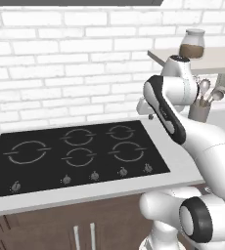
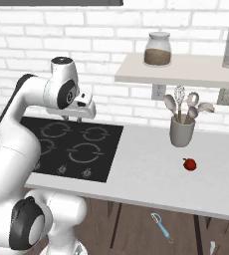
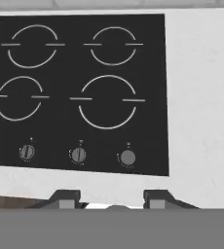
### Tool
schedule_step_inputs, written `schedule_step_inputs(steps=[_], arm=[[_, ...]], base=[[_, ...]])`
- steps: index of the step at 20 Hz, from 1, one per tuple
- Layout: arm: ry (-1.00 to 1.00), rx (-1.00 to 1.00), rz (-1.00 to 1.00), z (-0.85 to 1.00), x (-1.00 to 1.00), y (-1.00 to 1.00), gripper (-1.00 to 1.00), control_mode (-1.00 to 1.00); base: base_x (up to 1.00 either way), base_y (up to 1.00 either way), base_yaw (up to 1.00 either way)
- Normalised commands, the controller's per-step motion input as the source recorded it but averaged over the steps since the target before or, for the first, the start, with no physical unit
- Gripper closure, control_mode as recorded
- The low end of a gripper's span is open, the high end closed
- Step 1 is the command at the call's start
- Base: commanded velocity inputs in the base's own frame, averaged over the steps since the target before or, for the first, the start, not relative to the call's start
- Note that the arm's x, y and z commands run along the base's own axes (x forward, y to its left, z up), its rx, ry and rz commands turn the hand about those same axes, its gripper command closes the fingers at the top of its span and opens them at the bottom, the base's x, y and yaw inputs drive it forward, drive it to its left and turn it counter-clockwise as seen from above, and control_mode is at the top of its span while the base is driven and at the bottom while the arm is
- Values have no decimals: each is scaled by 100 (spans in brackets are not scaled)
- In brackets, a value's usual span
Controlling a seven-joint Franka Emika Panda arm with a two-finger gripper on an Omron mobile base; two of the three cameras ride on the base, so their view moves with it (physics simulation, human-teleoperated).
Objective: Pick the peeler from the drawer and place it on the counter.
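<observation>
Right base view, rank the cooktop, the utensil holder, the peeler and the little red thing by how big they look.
1. cooktop
2. utensil holder
3. peeler, long but thin, and nearer the camera, so its rank is less sure
4. red thing

We see the peeler (image 2: 161, 226), slim with a light blue handle and whitish curved head, lying flat and slantwise in the open dark brown drawer (image 2: 136, 229) below the table's front edge. Above it, the white-grey table (image 2: 146, 169) stretches along the brick wall, its black five-ring cooktop set flush.
</observation>
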Motion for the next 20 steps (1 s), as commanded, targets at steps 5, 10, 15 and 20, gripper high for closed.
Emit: schedule_step_inputs(steps=[5,10,15,20], arm=[[-2,-5,0,0,-58,0,-100,-100],[-1,-11,0,-1,-100,0,-100,-100],[-5,0,-10,-1,-91,0,-100,-100],[-11,5,-18,-1,-52,0,-100,-100]], base=[[0,0,0],[0,0,0],[0,0,0],[0,0,0]])
